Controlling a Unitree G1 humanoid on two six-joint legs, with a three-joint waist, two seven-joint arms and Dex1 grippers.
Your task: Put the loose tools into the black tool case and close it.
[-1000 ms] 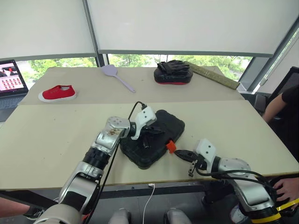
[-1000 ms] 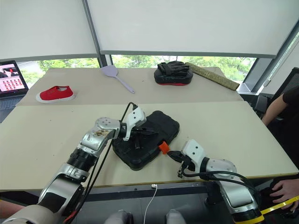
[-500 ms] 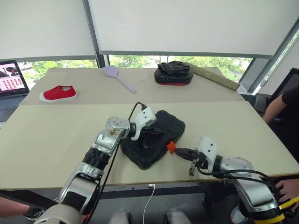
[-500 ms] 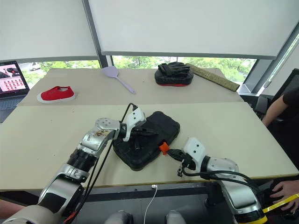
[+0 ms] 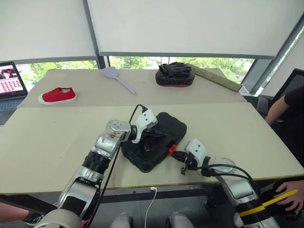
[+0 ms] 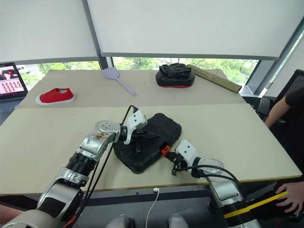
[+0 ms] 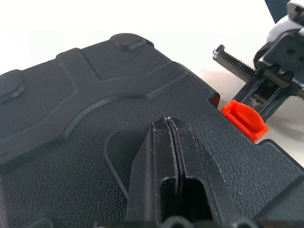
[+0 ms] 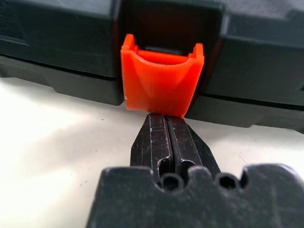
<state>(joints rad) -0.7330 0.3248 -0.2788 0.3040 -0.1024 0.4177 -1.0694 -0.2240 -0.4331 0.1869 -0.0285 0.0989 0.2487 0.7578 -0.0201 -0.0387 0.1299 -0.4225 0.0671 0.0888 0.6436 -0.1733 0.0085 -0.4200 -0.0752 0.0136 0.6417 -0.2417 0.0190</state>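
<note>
The black tool case point(image 5: 154, 140) lies lid-down-shut near the front edge of the counter point(image 5: 52, 137), roughly dead centre. Left tool point(image 7: 167, 137) has its fingers pressed together, tips resting on the textured lid. Right tool point(image 8: 166, 135), also squeezed shut and holding nothing, pokes its tips against the small orange latch point(image 8: 161, 76) at the case's 4 o'clock side.

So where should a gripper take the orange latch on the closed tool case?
Probably by its flared free lip, from the table side. The orange latch juts off the front edge of the black tool case, where the shut right gripper already meets it.
</note>
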